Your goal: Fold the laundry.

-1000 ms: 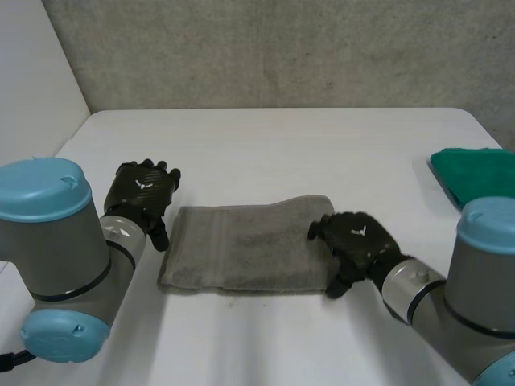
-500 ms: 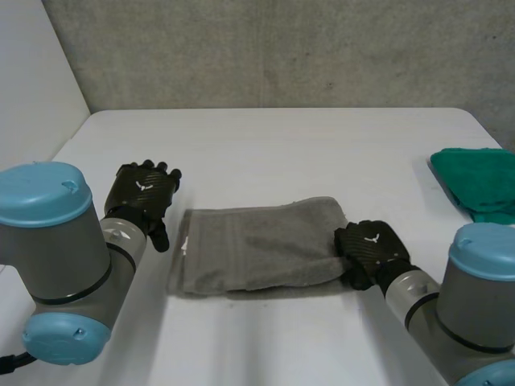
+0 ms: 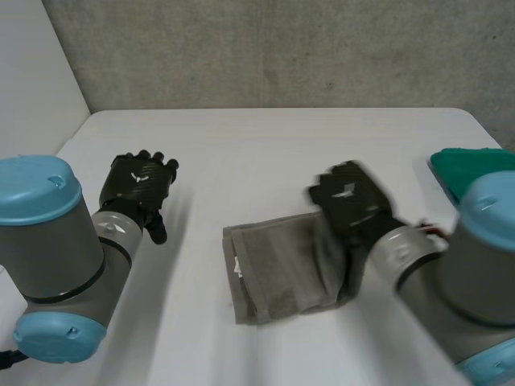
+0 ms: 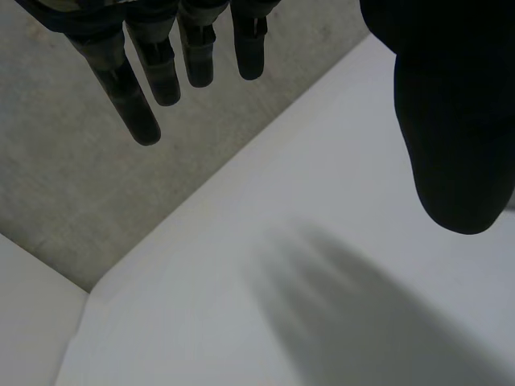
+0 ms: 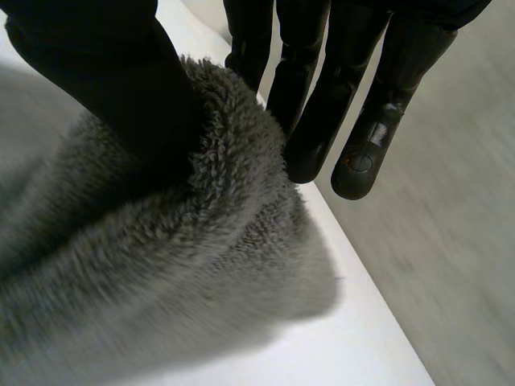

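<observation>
one grey towel (image 3: 282, 269), one green cloth (image 3: 465, 167), two black hands, so left hand (image 3: 141, 183) plus right hand (image 3: 348, 199), two grey arms, left arm (image 3: 48, 241) and right arm (image 3: 475, 273), one white worktop (image 3: 265, 145)

White table (image 3: 265, 145), grey concrete wall (image 3: 282, 48)

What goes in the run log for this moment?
task: fold laundry | right robot hand: pinching grey towel at its right end | left robot hand: open, off the towel | green cloth: table's right edge
</observation>
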